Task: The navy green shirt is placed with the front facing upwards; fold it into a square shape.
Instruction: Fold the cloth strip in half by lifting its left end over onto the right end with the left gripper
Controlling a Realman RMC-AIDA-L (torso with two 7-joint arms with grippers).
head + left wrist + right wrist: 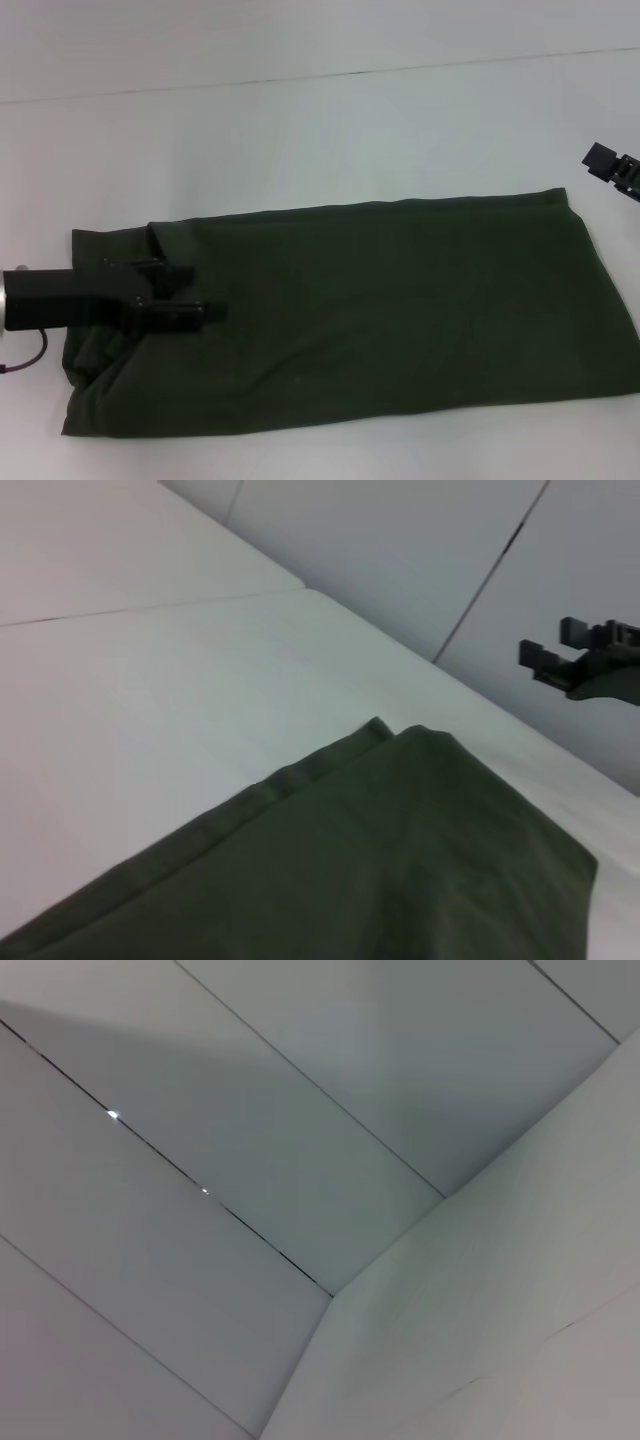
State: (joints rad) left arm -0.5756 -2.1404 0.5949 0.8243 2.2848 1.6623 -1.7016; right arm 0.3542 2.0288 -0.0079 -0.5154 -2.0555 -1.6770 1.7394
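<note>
Over on the left end of the shirt, which is lying as a long folded strip across the table, the left tool is sitting low on the cloth, and it's open, not pinching anything. Right tool is hanging off past the far right edge, fingers spread. Risk: the left one could catch only the top layer, so the fold would drag crooked or bunch.

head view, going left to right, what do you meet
left hand over the shirt's left end → the long middle of the navy green shirt on the white table → right hand at the right edge, off the cloth
</note>
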